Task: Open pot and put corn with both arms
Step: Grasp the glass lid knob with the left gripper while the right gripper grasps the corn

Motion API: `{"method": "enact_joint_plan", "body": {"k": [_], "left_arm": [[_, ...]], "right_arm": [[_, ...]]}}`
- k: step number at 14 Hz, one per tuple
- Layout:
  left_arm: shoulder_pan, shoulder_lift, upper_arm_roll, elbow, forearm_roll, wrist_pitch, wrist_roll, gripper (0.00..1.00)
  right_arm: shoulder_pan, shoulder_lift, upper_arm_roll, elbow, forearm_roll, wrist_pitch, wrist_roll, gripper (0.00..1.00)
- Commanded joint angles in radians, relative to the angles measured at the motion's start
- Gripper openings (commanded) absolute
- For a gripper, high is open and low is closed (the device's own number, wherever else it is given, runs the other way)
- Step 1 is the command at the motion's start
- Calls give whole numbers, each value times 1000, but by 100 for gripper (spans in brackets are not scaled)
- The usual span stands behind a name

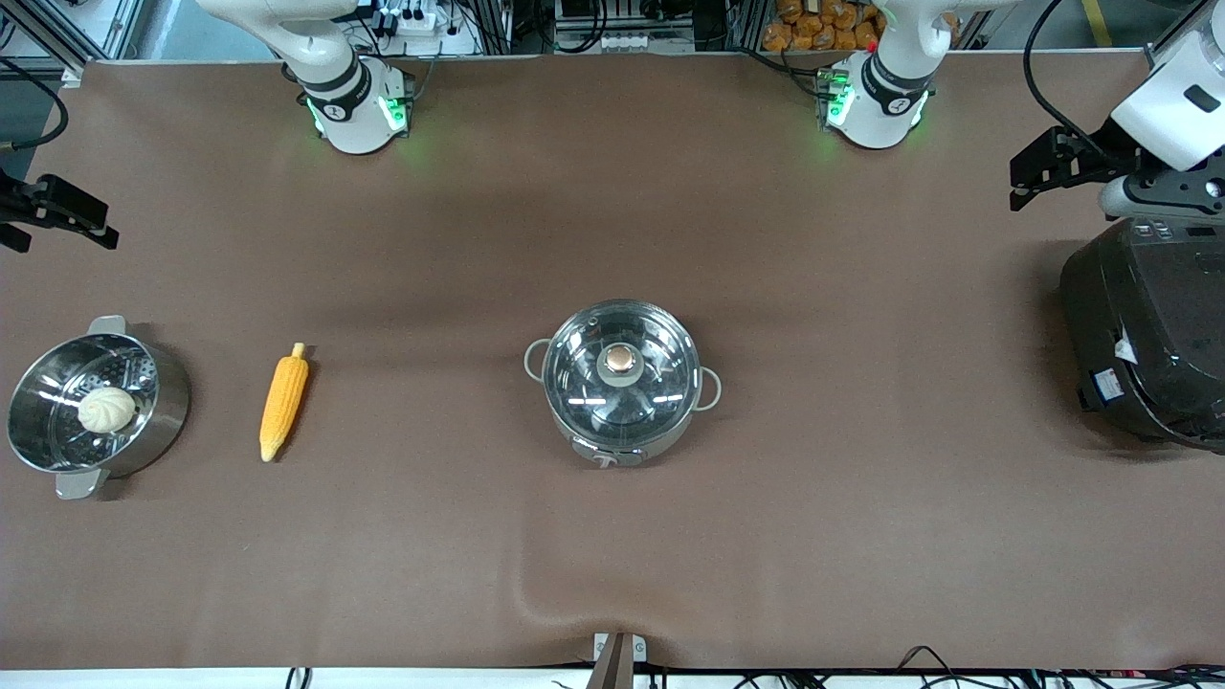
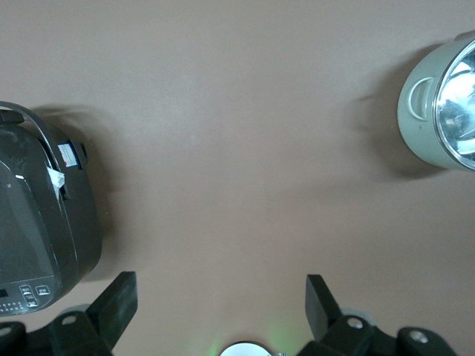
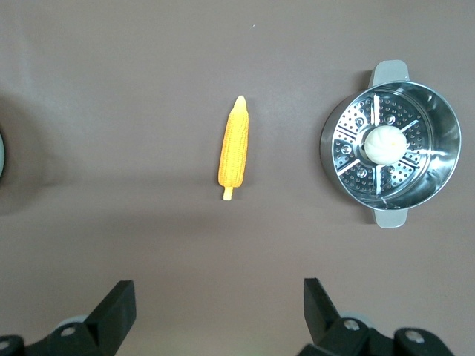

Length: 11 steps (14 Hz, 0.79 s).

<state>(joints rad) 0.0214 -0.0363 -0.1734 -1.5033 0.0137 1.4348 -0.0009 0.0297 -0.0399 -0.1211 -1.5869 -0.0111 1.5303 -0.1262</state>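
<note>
Brown matte cloth covers the table (image 1: 612, 536) in the front view, smooth except for a small ridge at its near edge. At the middle sits the pot (image 1: 620, 383), round with a pale grey-green body, with two thin wire loop handles; its clear glass lid (image 1: 586, 359) is on, domed, and topped by a copper-coloured knob (image 1: 620, 361). Toward the right arm's end lies the corn (image 1: 283, 403), a tapered, bumpy yellow-orange cob with a pale stub end, flat on the cloth and well apart from the pot. Beside it stands a shiny steel steamer (image 1: 158, 421) with flat tab handles, a perforated insert and a round white bun (image 1: 106, 410) inside. A big black cooker (image 1: 1148, 344) stands at the left arm's end. The left gripper (image 1: 1038, 172) hangs near the cooker; the right gripper (image 1: 53, 215) is up over the table's edge above the steamer.

From the left wrist, the left gripper's fingers (image 2: 119, 304) stand wide apart over bare cloth, between cooker and pot.

From the right wrist, the right gripper's fingers (image 3: 119, 308) are also spread, empty, with corn and steamer on the cloth below.
</note>
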Motion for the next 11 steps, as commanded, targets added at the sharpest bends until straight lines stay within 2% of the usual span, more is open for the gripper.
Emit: {"method": "enact_joint_plan", "body": {"k": [1, 5, 8, 11], "left_arm": [[9, -5, -6, -6, -20, -4, -1, 100], [-3, 56, -24, 60, -15, -5, -7, 100], [-41, 96, -38, 69, -17, -1, -19, 100], [-99, 194, -38, 141, -18, 12, -89, 100]], "right_arm": [[-16, -28, 18, -21, -15, -1, 2, 100], [-13, -28, 20, -18, -13, -2, 3, 100], [-10, -28, 20, -27, -13, 4, 13, 100], [4, -23, 21, -63, -10, 52, 26, 100]]}}
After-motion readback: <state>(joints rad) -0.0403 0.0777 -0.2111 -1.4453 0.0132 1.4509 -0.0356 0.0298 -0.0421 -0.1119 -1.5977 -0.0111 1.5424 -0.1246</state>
